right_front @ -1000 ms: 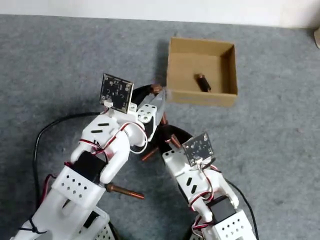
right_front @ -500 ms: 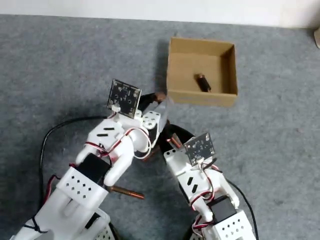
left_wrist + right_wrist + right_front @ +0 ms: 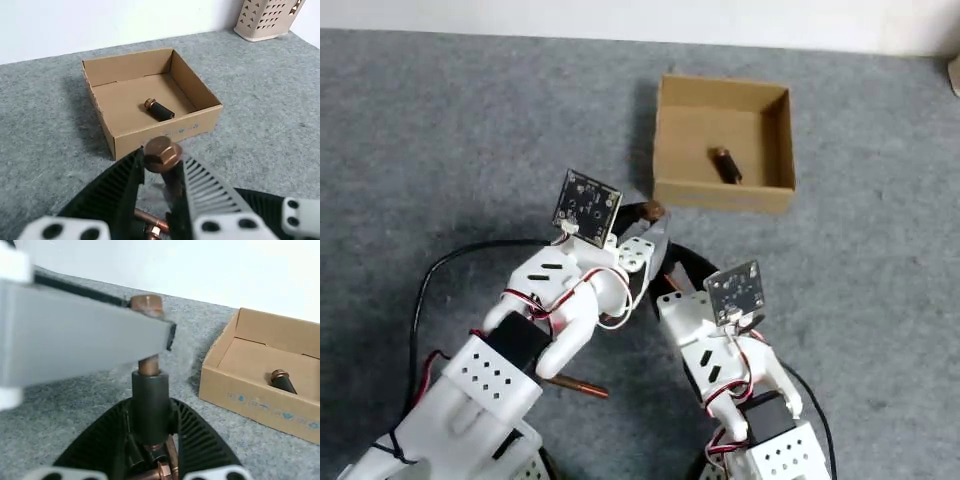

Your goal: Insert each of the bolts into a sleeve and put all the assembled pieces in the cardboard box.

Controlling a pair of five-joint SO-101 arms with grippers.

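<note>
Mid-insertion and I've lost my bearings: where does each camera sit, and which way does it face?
High view: fixed above the table, looking down on the cardboard box, the left arm and right arm, left hand nearest it.
Left wrist view: on the left arm, facing the box past its own fingers, opening around the bolt.
Right wrist view: on the right arm, looking over the right hand gripping the sleeve; the left hand crosses above.
Shared: both wrist views show the box holding one assembled piece.

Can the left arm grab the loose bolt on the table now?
Probably not. Its fingers are opening around another bolt, and the loose bolt lies near the robot's base, partly under that arm.
</note>
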